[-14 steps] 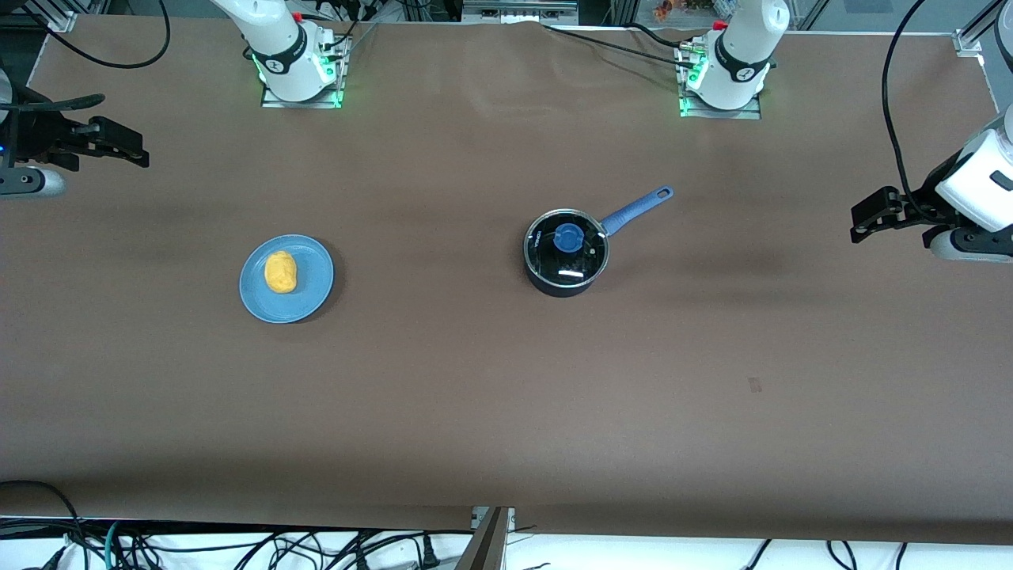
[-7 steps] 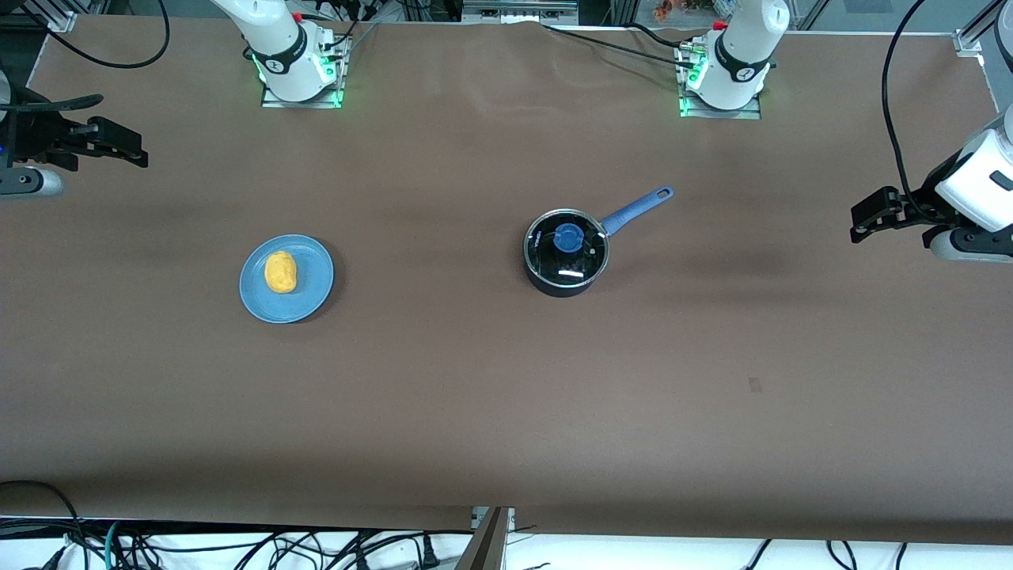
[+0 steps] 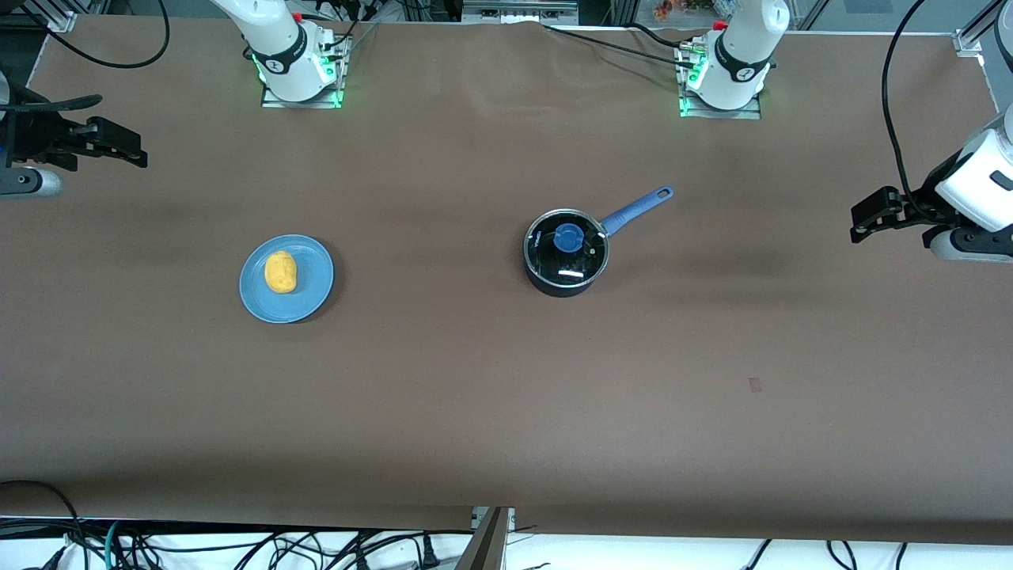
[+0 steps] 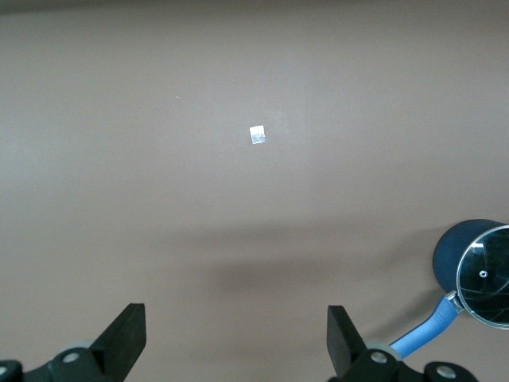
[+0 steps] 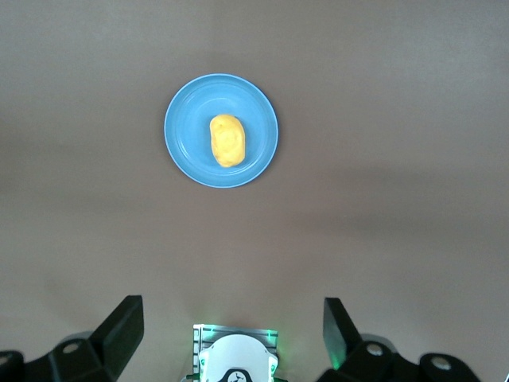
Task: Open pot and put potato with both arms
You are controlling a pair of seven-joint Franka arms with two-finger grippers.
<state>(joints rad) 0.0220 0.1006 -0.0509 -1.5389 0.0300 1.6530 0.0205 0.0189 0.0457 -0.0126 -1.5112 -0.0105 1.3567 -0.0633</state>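
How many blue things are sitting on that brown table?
2: a blue plate under the potato toward the right arm's end, and the pot near the middle, with blue handle and lid knob.

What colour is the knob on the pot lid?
Blue, matching the pot's handle; the knob shows best in the front view.

in the left wrist view the pot (image 4: pixel 475 273) was cut by the picture's edge, so we saw only part of its lid (image 4: pixel 487 275). through the lid glass in the front view we could not tell what the pot held. both arms ran out of the front view.
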